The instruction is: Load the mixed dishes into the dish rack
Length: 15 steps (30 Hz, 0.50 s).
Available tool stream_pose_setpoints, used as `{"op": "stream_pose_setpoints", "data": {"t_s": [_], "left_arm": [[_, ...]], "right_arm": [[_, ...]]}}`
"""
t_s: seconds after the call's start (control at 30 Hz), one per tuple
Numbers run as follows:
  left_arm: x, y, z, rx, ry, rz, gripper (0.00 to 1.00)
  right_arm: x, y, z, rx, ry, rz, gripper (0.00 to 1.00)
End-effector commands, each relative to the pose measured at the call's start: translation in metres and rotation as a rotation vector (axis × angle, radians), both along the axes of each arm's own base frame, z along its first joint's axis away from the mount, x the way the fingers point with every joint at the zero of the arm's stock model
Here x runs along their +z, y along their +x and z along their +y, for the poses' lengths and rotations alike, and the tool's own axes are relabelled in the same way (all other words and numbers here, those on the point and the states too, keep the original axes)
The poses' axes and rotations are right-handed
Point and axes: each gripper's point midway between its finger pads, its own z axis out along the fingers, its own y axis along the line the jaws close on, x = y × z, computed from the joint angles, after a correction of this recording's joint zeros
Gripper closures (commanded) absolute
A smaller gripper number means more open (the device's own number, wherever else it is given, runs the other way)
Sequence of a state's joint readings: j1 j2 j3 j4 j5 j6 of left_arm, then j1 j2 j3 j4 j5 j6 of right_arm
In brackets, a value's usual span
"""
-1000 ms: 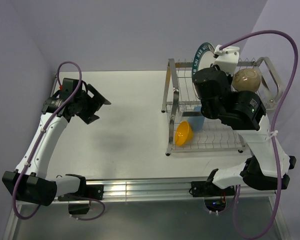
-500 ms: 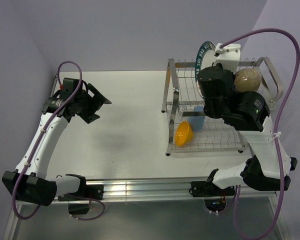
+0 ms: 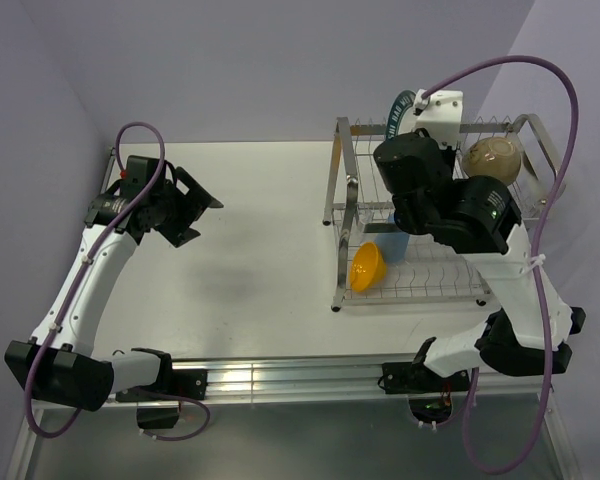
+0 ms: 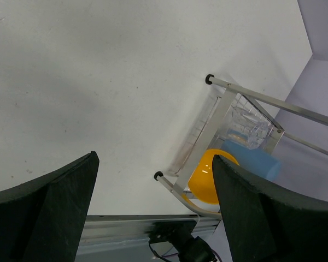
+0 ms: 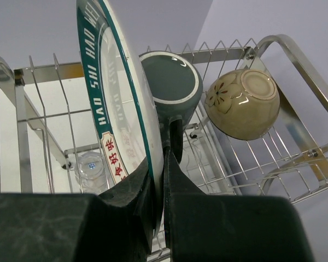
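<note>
white plate (image 5: 126, 109) with the teal lettered rim stands on edge over the upper tier of the dish rack (image 3: 342, 185), toward its far side, and the right gripper (image 5: 162, 164) is clamped on its rim. over the last second the right arm has swung a little to the left and farther back, carrying the plate along, so it now sits slightly nearer the left end of the tier. the dark mug (image 5: 172, 82) is just beside it and the beige bowl (image 5: 243, 101) further right. i can't tell whether its lower edge is down between the wires yet. the clear glass (image 5: 91, 164), small orange bowl (image 3: 368, 267) and light blue tumbler (image 3: 394, 245) lie lower down in the rack. the left gripper (image 3: 193, 215) hangs over the left of the table (image 3: 270, 180), jaws wide apart and holding nothing, unmoved. the plate looks like the last dish, so probably only seating and letting go remain
</note>
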<state>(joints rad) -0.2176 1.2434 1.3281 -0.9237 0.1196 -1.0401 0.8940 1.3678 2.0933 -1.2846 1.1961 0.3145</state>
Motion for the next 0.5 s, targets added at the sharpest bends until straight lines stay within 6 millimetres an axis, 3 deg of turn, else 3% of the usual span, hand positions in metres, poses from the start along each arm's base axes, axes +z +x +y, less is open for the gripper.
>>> {"op": "stream_pose_setpoints", "data": {"t_s": [0.0, 0.07, 0.23, 0.43, 0.47], "left_arm": [[0.0015, 0.0044, -0.0034, -0.019, -0.003, -0.020, 0.09], [0.0006, 0.0047, -0.0034, -0.020, -0.002, -0.019, 0.09], [-0.0015, 0.0050, -0.0036, -0.024, 0.001, -0.014, 0.09], [-0.0031, 0.0045, -0.0030, -0.023, 0.006, -0.010, 0.09], [-0.0031, 0.0045, -0.0030, -0.023, 0.006, -0.010, 0.09]], "right_arm": [[0.0080, -0.0009, -0.0025, -0.041, 0.034, -0.045, 1.00], [0.0071, -0.0009, -0.0001, -0.037, 0.038, -0.046, 1.00], [0.0011, -0.0008, 0.0039, -0.028, 0.042, -0.032, 0.85], [-0.0005, -0.0018, 0.0053, -0.017, 0.054, -0.027, 0.57], [-0.0009, -0.0020, 0.0056, -0.015, 0.058, -0.027, 0.45]]}}
